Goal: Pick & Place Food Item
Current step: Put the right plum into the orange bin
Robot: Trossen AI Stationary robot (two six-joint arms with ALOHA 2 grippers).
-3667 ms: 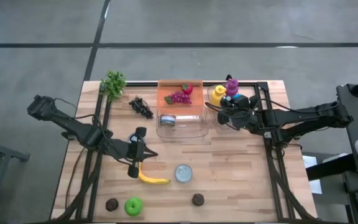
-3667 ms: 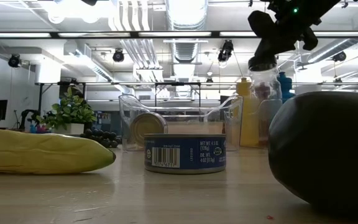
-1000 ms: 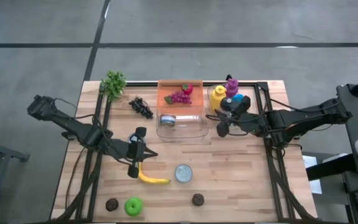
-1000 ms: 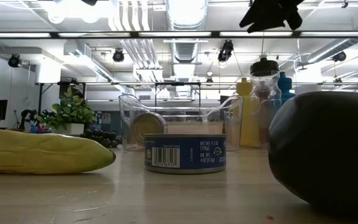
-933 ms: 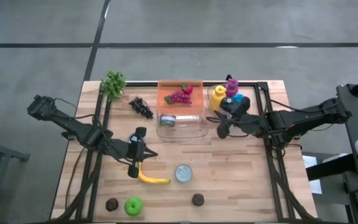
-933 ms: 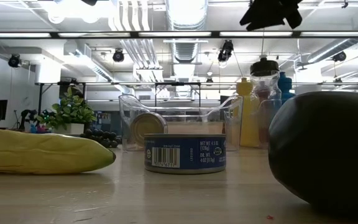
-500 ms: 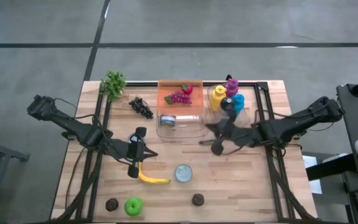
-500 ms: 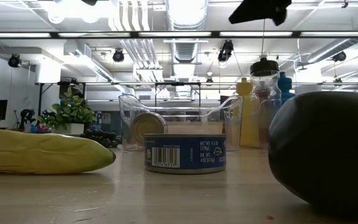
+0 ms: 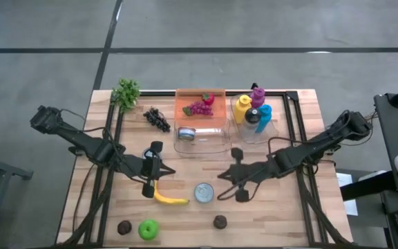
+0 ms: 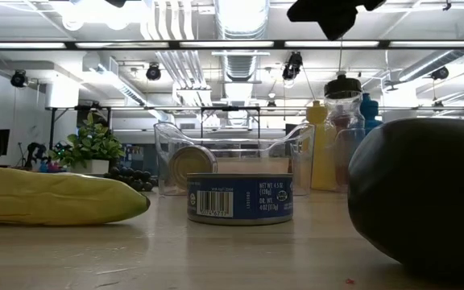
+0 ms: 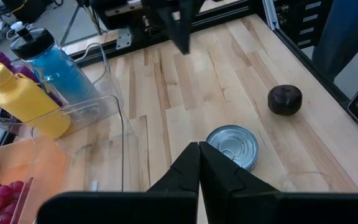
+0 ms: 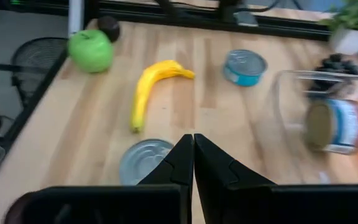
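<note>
Right tool [image 9: 235,185] closed and empty above bare wood beside tuna can [image 9: 204,192], left tool [image 9: 148,185] closed.

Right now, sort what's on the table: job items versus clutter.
Job, likely:
right end effector, shut, above the table
tin can, just beside it
clear bin

Lying about:
banana
green apple
bottles
plant
</note>
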